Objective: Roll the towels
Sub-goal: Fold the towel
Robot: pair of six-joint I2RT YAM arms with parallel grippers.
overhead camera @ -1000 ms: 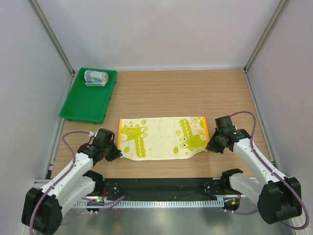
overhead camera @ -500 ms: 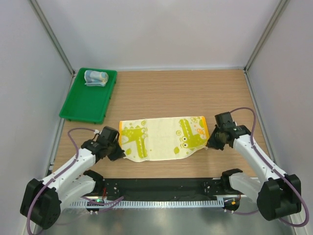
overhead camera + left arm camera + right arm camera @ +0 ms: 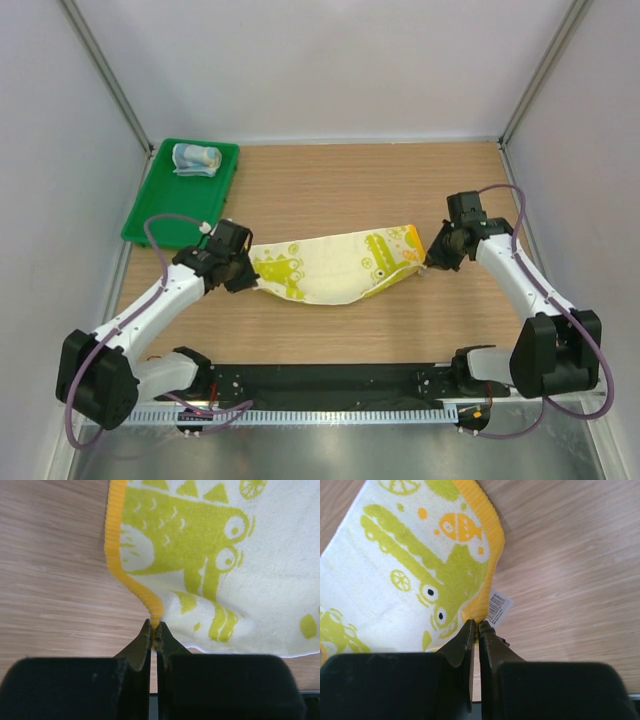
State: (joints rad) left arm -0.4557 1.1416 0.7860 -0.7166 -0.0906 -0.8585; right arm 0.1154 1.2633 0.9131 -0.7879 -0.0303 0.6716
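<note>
The yellow-green towel (image 3: 335, 265) with crocodile prints and orange edges is stretched between both grippers over the table's middle, its near edge folded up toward the far edge. My left gripper (image 3: 243, 277) is shut on the towel's left orange corner, seen in the left wrist view (image 3: 155, 625). My right gripper (image 3: 432, 262) is shut on the right orange corner beside a white label (image 3: 498, 608), seen in the right wrist view (image 3: 477, 626). The light blue towel (image 3: 196, 159) lies rolled in the green tray.
The green tray (image 3: 175, 215) stands at the far left of the wooden table. Grey walls with metal posts close in the left, right and back. A black rail with the arm bases runs along the near edge.
Both grippers have carried the towel's near corners up and away from me. The towel, flat before, is now lifted and folding over toward its far edge.
</note>
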